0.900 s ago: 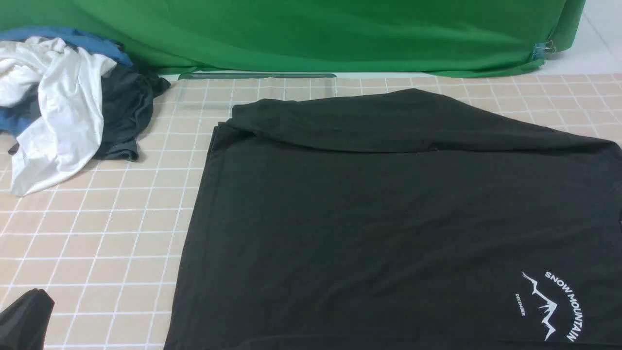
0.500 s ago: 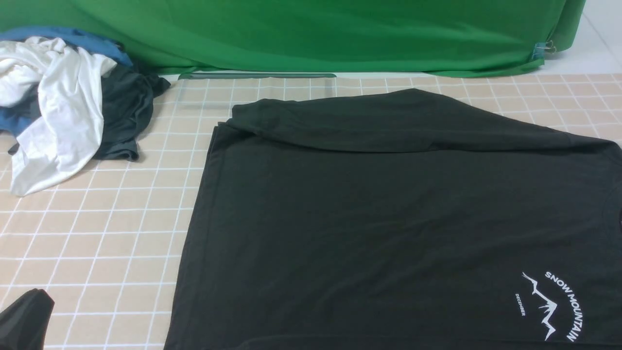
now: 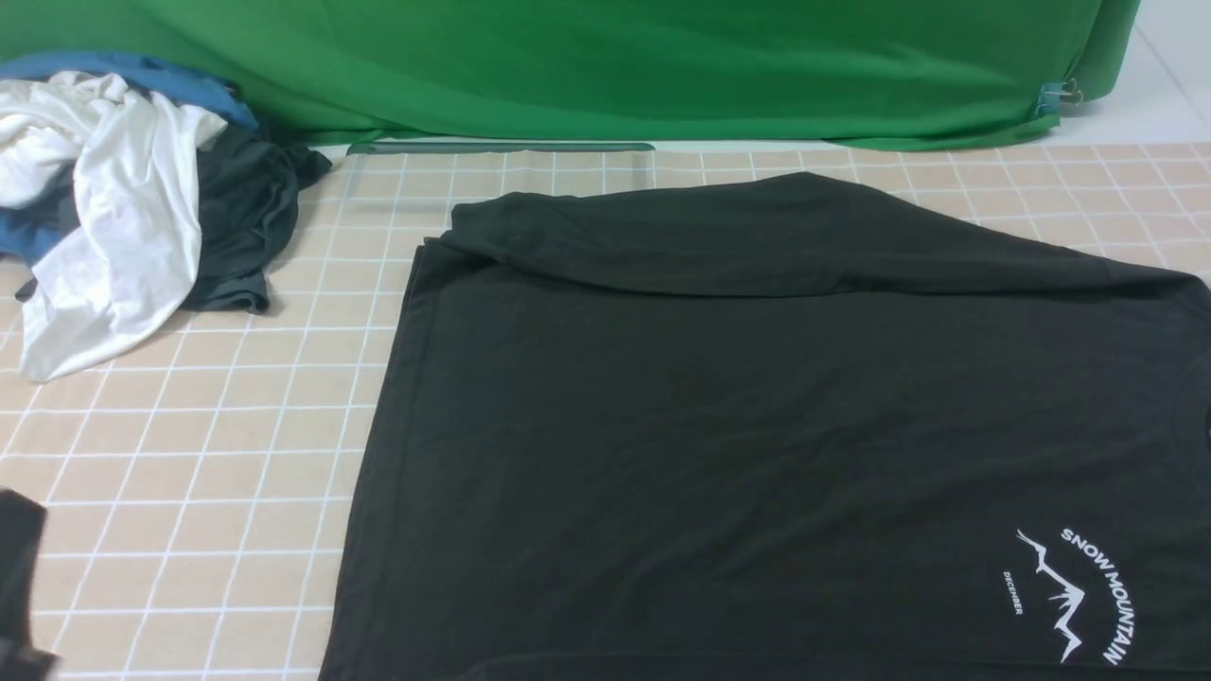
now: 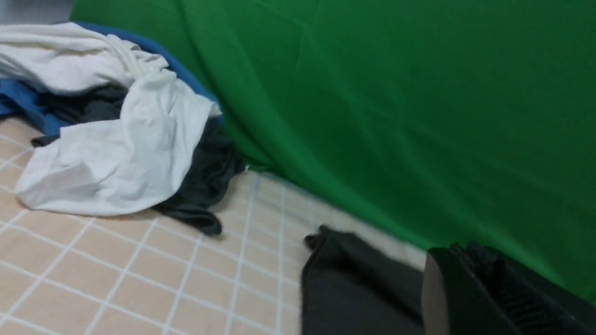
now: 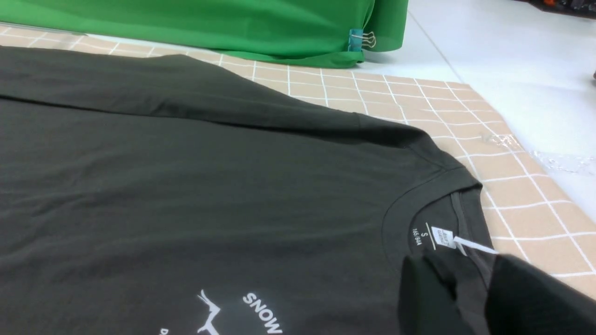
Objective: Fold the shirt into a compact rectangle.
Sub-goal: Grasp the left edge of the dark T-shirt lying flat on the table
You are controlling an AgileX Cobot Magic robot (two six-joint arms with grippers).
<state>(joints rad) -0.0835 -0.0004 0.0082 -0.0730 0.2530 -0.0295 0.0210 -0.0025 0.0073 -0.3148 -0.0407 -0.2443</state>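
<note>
The black shirt lies spread on the checked table, its far side folded over towards me and its white "SNOW MOUNTAIN" print at the near right. In the front view only a dark part of my left gripper shows at the lower left edge, well left of the shirt. In the left wrist view my left gripper is shut and empty, beside a shirt corner. My right gripper hovers over the collar near the size label, jaws apart, with fabric lying flat below them.
A pile of garments sits at the far left: white, dark grey and blue. A green backdrop hangs along the far edge, clipped at its right end. The table's right edge runs close to the collar.
In the front view my left gripper has risen a little and turned. The shirt has not moved.
</note>
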